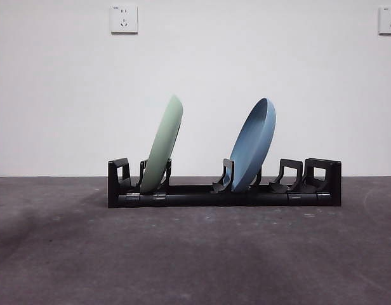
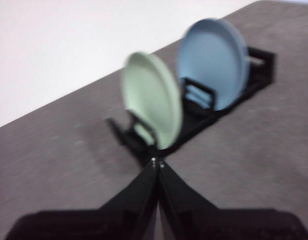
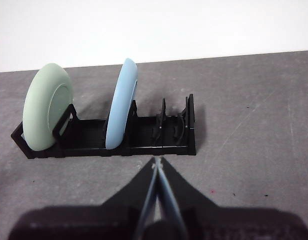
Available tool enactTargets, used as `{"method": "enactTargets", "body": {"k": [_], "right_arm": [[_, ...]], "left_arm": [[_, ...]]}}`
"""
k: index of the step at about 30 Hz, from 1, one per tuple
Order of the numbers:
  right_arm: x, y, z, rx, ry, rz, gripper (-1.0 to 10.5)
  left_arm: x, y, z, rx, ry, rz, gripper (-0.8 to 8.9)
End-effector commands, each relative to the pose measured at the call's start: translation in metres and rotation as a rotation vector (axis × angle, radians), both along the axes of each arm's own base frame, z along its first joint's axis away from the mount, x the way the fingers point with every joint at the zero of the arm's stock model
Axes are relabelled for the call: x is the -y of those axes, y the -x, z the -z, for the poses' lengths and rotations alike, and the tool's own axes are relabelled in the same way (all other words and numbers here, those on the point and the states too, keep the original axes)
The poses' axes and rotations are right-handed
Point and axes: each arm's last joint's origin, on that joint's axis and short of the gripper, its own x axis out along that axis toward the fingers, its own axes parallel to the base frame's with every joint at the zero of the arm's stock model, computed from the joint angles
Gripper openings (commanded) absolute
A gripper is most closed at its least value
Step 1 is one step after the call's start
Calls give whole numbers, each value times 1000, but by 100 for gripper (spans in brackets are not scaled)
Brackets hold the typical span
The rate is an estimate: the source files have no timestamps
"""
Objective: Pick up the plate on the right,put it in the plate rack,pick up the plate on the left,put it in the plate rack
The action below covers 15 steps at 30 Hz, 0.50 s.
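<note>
No readable writing is being shown. Two white wall sockets (image 1: pixel 124 18) are being carried by the plain white wall behind. The plate rack (image 1: pixel 224 194) is being borne by the dark grey desk (image 1: pixel 195 254), with the green plate (image 1: pixel 162 146) and the blue plate (image 1: pixel 252 146) being held tilted in separate slots. The left claw (image 2: pixel 157 163) and right claw (image 3: pixel 156 162) are being kept pressed together, apart from the rack, pinching nothing.

Two plates stand here: one green plate (image 1: pixel 162 147) and one blue plate (image 1: pixel 252 147). One plate rack (image 1: pixel 224 194) holds both. Two wall sockets (image 1: pixel 124 18) show.
</note>
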Motion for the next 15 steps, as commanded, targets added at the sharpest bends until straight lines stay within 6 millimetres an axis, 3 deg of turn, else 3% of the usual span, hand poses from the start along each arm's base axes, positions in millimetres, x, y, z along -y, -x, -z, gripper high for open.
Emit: {"method": "enactTargets", "body": {"k": [1,5,9,15], "right_arm": [[0,-1,2,-6,-7,5,5],[0,-1,2,-7,-7,5,5],[0,-1,3,-10,-6,5,5],[0,-2,3,-10,-6,5,5]], "left_arm": [[-17,6,4,32,71,-93,-3],[-39,12,26,64,199,-234,-3],[-56,17,62,105,234,-359,-3],[-65,15,105,159,254,-392,-3]]}}
